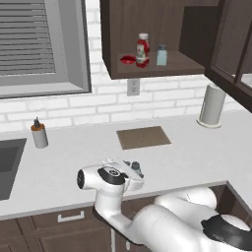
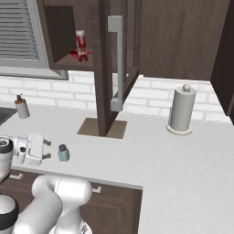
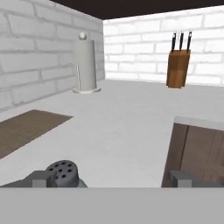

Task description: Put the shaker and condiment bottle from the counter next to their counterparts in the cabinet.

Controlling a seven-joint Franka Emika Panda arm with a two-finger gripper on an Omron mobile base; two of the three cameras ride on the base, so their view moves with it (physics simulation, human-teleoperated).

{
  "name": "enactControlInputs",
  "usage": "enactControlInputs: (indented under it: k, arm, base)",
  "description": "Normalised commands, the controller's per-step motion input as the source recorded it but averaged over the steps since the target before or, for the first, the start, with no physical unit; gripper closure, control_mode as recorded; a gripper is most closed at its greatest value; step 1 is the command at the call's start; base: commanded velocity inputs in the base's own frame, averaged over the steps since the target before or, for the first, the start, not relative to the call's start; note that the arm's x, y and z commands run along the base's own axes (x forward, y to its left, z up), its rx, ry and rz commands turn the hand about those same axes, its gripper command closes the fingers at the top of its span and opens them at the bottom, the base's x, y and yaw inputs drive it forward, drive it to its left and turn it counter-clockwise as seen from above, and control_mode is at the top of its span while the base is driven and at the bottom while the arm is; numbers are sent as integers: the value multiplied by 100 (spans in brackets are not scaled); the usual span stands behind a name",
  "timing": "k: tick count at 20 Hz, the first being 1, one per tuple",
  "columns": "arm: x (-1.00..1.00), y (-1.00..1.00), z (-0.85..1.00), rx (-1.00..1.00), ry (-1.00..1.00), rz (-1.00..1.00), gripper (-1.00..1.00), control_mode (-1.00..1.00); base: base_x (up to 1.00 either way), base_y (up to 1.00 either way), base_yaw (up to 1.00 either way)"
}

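Where it stands, the shaker [image 2: 63, 152] looks teal, grey-capped.

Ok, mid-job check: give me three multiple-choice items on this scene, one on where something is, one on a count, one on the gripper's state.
1. Where is the slim red condiment bottle with white cap?
A. on the brown mat
B. on the dark brown wall cabinet's shelf
C. in the sink

2. How many black-handled knives stand in the wooden knife block?
A. one
B. three
C. five

3. How are the jaws of the two-finger gripper?
A. open, holding nothing
B. shut on the bottle
C. shut on the paper towel roll

Answers:
1 B: the left base view shows it upright on the shelf between a low red item and a pale blue shaker.
2 B: the hand view shows three handles.
3 A: its fingertips stand wide apart, the small blue-green shaker with dark grey cap near one of them, ungripped.
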Motion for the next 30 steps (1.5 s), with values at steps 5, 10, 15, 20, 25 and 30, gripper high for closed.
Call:
enactControlInputs:
  k: [5,10,15,20,25,30]
  arm:
    - [15,0,-18,0,2,0,-100,-100]
    - [2,0,-17,0,0,0,-100,-100]
    - [9,0,-8,0,0,0,-100,-100]
    - [16,0,-7,0,0,0,-100,-100]
    - [15,0,-9,0,1,0,-100,-100]
    - [5,0,-5,0,1,0,-100,-100]
  base:
    - [0,0,0]
    - [0,0,0]
    - [0,0,0]
    - [0,0,0]
    - [0,0,0]
    - [0,0,0]
